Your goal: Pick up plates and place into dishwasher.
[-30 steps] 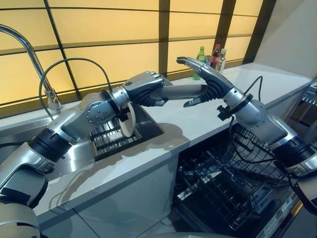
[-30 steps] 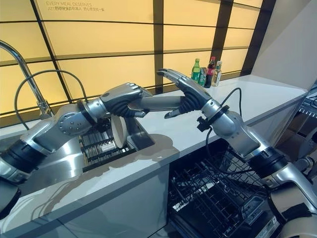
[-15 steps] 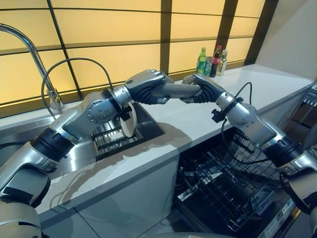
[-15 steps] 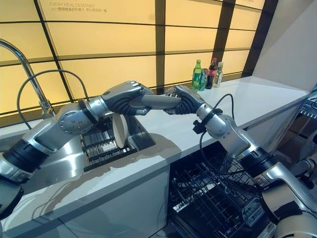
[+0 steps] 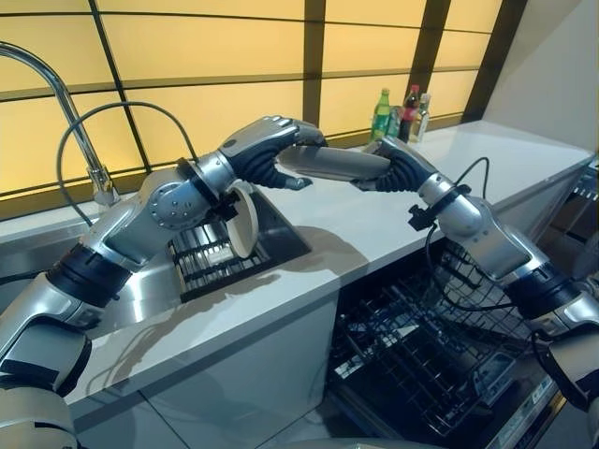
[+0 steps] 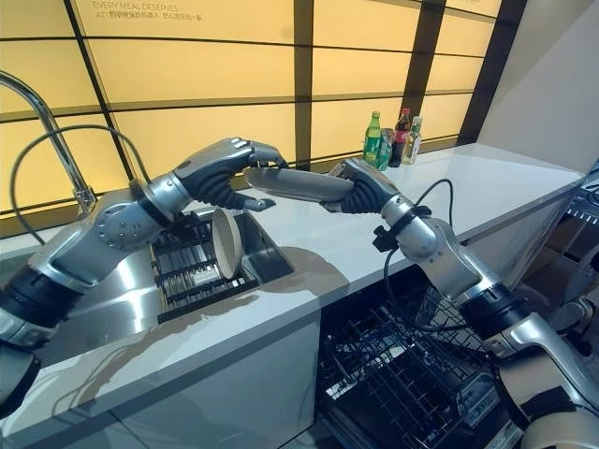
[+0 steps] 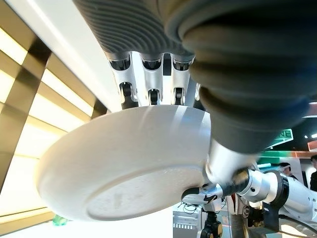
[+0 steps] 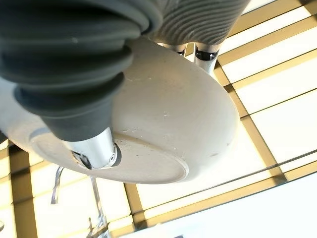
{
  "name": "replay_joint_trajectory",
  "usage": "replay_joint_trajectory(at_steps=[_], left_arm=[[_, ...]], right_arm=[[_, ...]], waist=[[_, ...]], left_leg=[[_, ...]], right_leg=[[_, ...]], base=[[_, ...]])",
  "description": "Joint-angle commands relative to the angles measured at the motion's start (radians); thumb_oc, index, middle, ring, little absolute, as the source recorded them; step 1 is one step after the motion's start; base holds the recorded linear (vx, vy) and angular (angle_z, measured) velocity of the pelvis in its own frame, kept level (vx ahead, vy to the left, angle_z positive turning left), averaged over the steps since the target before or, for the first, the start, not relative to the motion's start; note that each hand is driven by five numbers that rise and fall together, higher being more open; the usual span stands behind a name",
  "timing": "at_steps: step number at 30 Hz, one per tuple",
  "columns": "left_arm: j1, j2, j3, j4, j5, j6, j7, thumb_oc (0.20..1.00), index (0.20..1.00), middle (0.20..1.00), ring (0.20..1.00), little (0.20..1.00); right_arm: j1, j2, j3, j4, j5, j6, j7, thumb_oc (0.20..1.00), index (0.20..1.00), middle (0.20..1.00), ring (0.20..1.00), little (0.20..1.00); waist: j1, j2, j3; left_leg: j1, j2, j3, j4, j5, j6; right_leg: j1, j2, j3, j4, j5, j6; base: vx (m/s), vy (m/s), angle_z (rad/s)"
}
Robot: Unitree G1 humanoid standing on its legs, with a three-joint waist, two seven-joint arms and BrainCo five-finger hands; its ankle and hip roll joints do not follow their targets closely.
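A white plate point(image 5: 332, 162) hangs in the air above the grey counter point(image 5: 374, 210), between the sink point(image 5: 201, 257) and the open dishwasher point(image 5: 440, 355). In the eye views it shows edge-on, its long axis running from the robot's left to its right and sloping slightly down toward the right. The right hand point(image 5: 393, 168) grips its right end with fingers and thumb curled round the rim. The left hand point(image 5: 267, 150) sits at the other end with fingers bent over the plate's edge; whether they still clamp it or only rest on it is hard to tell from here.

The wrist views give what the eye views cannot: the plate's underside, with its round foot ring. In the left wrist view the left hand's fingers point(image 7: 151, 84) lie over the far rim of the plate point(image 7: 124, 163). In the right wrist view the plate point(image 8: 163, 129) rests against the right hand's thumb point(image 8: 94, 148).

A 2nd plate point(image 5: 245, 220) stands on edge in the sink's rack point(image 5: 211, 262), below the left wrist. 3 bottles point(image 5: 401, 112) stand at the back of the counter, well apart from the hands.
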Motion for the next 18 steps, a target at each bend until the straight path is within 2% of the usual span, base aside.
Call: replay_joint_trajectory(at_steps=[1, 3, 8, 13, 18], left_arm=[[0.053, 0.14, 0.166, 0.059, 0.169, 0.002, 0.185, 1.0, 1.0, 1.0, 1.0, 1.0], [0.092, 0.184, 0.202, 0.112, 0.208, -0.001, 0.255, 1.0, 1.0, 1.0, 1.0, 1.0], [0.19, 0.279, 0.283, 0.287, 0.329, 0.042, 0.446, 1.0, 1.0, 1.0, 1.0, 1.0], [0.264, 0.363, 0.319, 0.361, 0.339, 0.09, 0.431, 1.0, 1.0, 1.0, 1.0, 1.0], [0.348, 0.39, 0.378, 0.407, 0.349, 0.079, 0.428, 1.0, 1.0, 1.0, 1.0, 1.0]], right_arm=[[0.079, -0.139, -0.172, 0.034, 0.035, -0.036, -0.033, 0.2, 0.2, 0.2, 0.2, 0.2], [0.155, -0.155, -0.23, 0.016, 0.023, -0.054, -0.02, 0.2, 0.2, 0.2, 0.2, 0.2], [0.341, -0.192, -0.364, -0.005, 0.044, -0.107, 0.038, 0.2, 0.2, 0.2, 0.2, 0.2], [0.483, -0.245, -0.476, -0.061, 0.159, -0.071, 0.176, 0.2, 0.2, 0.2, 0.2, 0.2], [0.618, -0.243, -0.58, -0.114, 0.268, 0.003, 0.329, 0.2, 0.2, 0.2, 0.2, 0.2]], waist=[[0.012, 0.012, 0.045], [0.002, 0.013, 0.047], [-0.031, 0.021, 0.054], [-0.061, 0.029, 0.067], [-0.089, 0.036, 0.084]], left_leg=[[0.011, -0.096, 0.036, 0.009, -0.125, 0.071], [0.013, -0.094, 0.045, 0.009, -0.126, 0.071], [0.016, -0.089, 0.071, 0.009, -0.125, 0.068], [0.019, -0.086, 0.094, 0.009, -0.122, 0.064], [0.016, -0.087, 0.11, 0.009, -0.121, 0.063]], right_leg=[[0.054, 0.008, 0.027, 0.009, -0.133, 0.073], [0.054, 0.008, 0.032, 0.009, -0.131, 0.074], [0.048, 0.012, 0.05, 0.009, -0.125, 0.076], [0.043, 0.013, 0.065, 0.009, -0.119, 0.079], [0.034, 0.012, 0.078, 0.009, -0.113, 0.083]], base=[[0.0, 0.0, 0.0], [0.01, 0.007, -0.02], [0.03, 0.021, -0.07], [0.02, 0.033, -0.08], [0.03, 0.037, -0.12]])
